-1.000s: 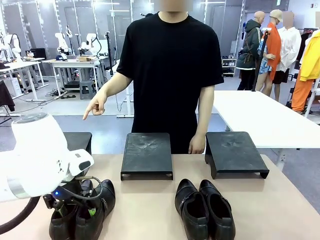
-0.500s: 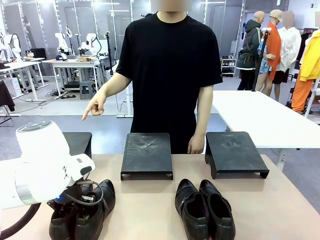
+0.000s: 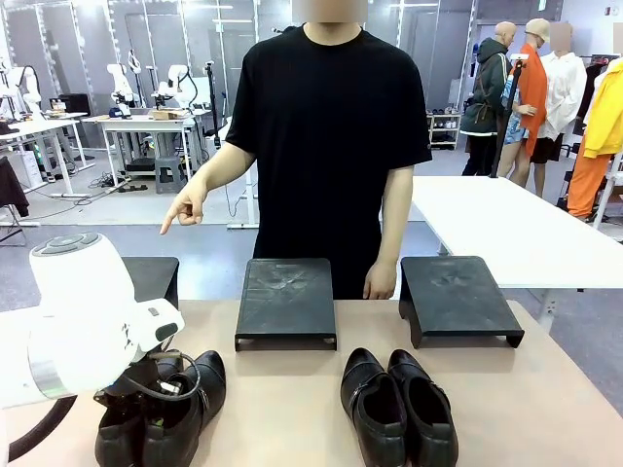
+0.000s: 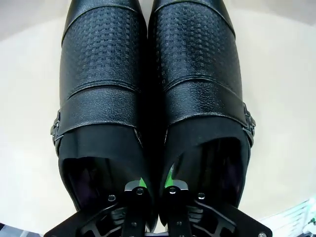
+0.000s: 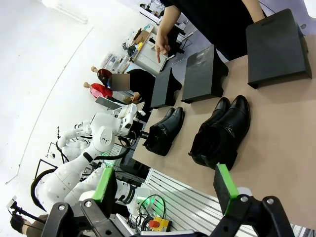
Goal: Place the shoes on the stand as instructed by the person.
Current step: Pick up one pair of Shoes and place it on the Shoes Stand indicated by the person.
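Note:
One pair of black shoes (image 3: 195,384) stands at the table's near left, seen close up in the left wrist view as two shoes (image 4: 150,74) side by side. My left gripper (image 3: 144,397) reaches down into their openings. Its fingers (image 4: 136,191) are shut on the two touching inner walls, one finger inside each shoe. The other pair of shoes (image 3: 397,409) stands at the near right, untouched. The person's hand (image 3: 183,209) points down toward the left stand (image 3: 156,275). My right gripper (image 5: 164,190) hangs open and empty, high above the table's side, with both pairs (image 5: 222,131) below it.
A middle stand (image 3: 285,302) and a right stand (image 3: 458,297), both black and bare, sit along the table's far edge. The person's other hand (image 3: 380,282) rests between them. My white left arm (image 3: 78,321) covers part of the left stand. Other tables stand behind.
My left gripper's fingers, apart a second ago, have closed on the inner walls of the left pair. The left arm shifted slightly. The person keeps pointing.

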You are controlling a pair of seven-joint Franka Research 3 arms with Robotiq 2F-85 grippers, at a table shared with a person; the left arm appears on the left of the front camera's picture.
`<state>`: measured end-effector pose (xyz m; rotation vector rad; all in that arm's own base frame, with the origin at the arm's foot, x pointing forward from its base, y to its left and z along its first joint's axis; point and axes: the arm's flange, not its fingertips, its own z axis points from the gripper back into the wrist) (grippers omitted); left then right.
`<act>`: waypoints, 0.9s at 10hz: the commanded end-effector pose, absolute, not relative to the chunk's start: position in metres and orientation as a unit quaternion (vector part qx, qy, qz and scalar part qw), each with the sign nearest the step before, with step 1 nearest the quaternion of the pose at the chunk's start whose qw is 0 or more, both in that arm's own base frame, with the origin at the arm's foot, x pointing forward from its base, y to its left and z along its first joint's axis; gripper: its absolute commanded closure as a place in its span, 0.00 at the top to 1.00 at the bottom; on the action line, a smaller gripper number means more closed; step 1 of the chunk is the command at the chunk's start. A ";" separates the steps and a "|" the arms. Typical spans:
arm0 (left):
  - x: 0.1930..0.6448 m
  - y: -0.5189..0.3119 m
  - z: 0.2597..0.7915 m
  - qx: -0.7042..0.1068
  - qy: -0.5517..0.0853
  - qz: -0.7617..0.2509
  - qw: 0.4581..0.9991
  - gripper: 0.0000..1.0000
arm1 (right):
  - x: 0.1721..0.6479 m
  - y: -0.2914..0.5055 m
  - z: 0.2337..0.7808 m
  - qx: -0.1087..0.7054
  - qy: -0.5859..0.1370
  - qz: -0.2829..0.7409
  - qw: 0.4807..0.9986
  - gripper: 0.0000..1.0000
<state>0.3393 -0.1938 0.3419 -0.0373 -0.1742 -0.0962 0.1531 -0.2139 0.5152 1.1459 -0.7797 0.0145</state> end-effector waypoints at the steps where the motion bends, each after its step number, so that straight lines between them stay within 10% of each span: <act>1: 0.311 -0.176 0.357 -0.045 -0.085 -0.040 0.995 0.00 | 0.154 -0.214 0.517 0.526 -0.367 0.015 0.767 1.00; 9: 0.303 -0.040 0.563 -0.058 -0.193 -0.024 0.979 0.04 | 0.154 -0.214 0.517 0.526 -0.367 0.015 0.767 1.00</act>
